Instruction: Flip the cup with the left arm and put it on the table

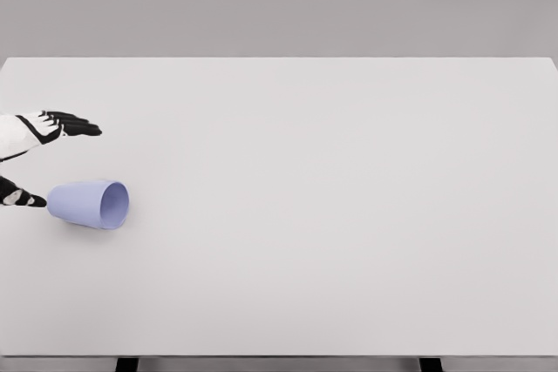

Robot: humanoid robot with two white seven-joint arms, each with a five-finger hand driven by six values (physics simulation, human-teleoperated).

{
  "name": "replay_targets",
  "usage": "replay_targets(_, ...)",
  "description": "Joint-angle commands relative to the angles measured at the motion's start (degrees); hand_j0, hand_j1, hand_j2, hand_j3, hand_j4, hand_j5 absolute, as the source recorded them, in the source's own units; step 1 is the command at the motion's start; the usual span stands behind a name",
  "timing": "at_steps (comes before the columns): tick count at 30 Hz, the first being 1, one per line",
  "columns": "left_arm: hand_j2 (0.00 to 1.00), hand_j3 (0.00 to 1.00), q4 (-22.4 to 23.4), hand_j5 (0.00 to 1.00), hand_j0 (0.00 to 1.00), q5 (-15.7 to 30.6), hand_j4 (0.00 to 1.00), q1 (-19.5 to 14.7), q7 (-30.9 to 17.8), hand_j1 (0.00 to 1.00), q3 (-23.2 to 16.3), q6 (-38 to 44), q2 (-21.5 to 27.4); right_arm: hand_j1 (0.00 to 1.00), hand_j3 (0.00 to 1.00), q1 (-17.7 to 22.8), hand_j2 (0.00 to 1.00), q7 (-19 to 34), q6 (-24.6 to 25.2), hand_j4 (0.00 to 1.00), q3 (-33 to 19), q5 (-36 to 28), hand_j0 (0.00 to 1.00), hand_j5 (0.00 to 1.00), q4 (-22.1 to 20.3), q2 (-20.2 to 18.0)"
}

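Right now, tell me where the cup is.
In the head view, the cup lies on its side at the table's far left, mouth facing right, just below the left robot hand.

pale lilac cup [89, 204] on its side, mouth facing right, table's left part.

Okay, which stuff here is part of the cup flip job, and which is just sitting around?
Part of the job:
- cup, lying on its side, mouth facing right
- left hand, fingers spread, holding nothing, just behind the cup
- table, where the cup goes

Just lying about:
- nothing else shows on the table; the right arm is out of view
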Motion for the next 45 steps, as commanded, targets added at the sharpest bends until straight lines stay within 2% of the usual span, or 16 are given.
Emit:
replay_targets(1, 1.00, 1.00, -2.39, 1.00, 1.00, 1.31, 1.00, 0.09, 1.04, 1.00, -1.08, 0.08, -4.01, 1.00, 1.00, -0.09, 1.00, -0.03, 0.00, 1.00, 0.00, 0.00, 1.00, 1.00, -0.09, 0.00)
replay_targets(2, 1.00, 1.00, -2.22, 1.00, 1.00, 1.48, 1.00, 0.44, 1.13, 1.00, -1.08, 0.08, -4.54, 1.00, 1.00, 0.00, 1.00, -0.03, 0.00, 1.00, 0.00, 0.00, 1.00, 1.00, 0.00, 0.00)
replay_targets(4, 1.00, 1.00, -1.25, 1.00, 1.00, 7.28, 1.00, 3.17, 2.88, 1.00, -1.08, 2.54, -5.78, 1.00, 1.00, 0.00, 1.00, 0.06, 0.00, 1.00, 0.00, 0.00, 1.00, 1.00, 0.00, 0.00)
replay_targets(5, 1.00, 1.00, -0.90, 1.00, 1.00, 7.46, 1.00, 3.87, 3.59, 1.00, -1.16, 6.50, -5.51, 1.00, 1.00, 0.00, 1.00, 0.06, 0.00, 1.00, 0.00, 0.00, 1.00, 1.00, 0.00, 0.00)
replay_targets(7, 1.00, 1.00, -0.11, 1.00, 1.00, 7.28, 1.00, 5.89, 3.59, 1.00, -1.08, 7.30, -4.63, 1.00, 1.00, -0.09, 1.00, 0.06, -0.09, 1.00, 0.00, 0.00, 1.00, 1.00, 0.00, 0.00)
replay_targets(10, 1.00, 1.00, -0.11, 1.00, 1.00, 7.11, 1.00, 6.24, 3.50, 1.00, -1.17, 7.39, -4.90, 1.00, 1.00, 0.00, 1.00, -0.03, 0.00, 1.00, 0.00, 0.00, 1.00, 1.00, 0.00, 0.00)
replay_targets(14, 1.00, 1.00, 0.68, 1.00, 1.00, -1.59, 1.00, 8.18, 3.50, 1.00, -1.60, 7.48, -5.42, 1.00, 1.00, 0.00, 1.00, 0.06, 0.00, 1.00, 0.00, 0.00, 1.00, 1.00, 0.00, 0.00)
replay_targets(20, 1.00, 1.00, 1.04, 1.00, 1.00, -2.30, 1.00, 8.18, 3.68, 1.00, -1.43, 7.57, -5.77, 1.00, 1.00, 0.00, 1.00, 0.06, 0.00, 1.00, 0.00, 0.00, 1.00, 1.00, 0.00, 0.00)
replay_targets(25, 1.00, 1.00, 1.21, 1.00, 1.00, -3.53, 1.00, 8.18, 3.32, 1.00, -1.60, 7.65, -9.55, 1.00, 1.00, 0.00, 1.00, 0.06, 0.00, 1.00, 0.00, 0.00, 1.00, 1.00, 0.00, 0.00)
replay_targets(31, 1.00, 1.00, 2.00, 1.00, 1.00, -4.23, 1.00, 8.00, 3.32, 1.00, -1.52, 11.17, -10.78, 1.00, 1.00, 0.00, 1.00, -0.03, 0.00, 1.00, 0.00, -0.09, 1.00, 1.00, 0.00, 0.00)
replay_targets(35, 1.00, 1.00, 2.44, 1.00, 1.00, -8.01, 1.00, 7.74, 3.32, 1.00, -1.52, 11.26, -12.98, 1.00, 1.00, -0.09, 1.00, -0.03, 0.00, 1.00, 0.00, 0.00, 1.00, 1.00, 0.00, 0.00)
replay_targets(45, 1.00, 1.00, 3.41, 1.00, 1.00, -9.06, 1.00, 7.39, 3.41, 1.00, -1.43, 11.79, -13.25, 1.00, 1.00, -0.09, 1.00, -0.03, 0.00, 1.00, 0.00, 0.00, 1.00, 1.00, 0.00, 0.00)
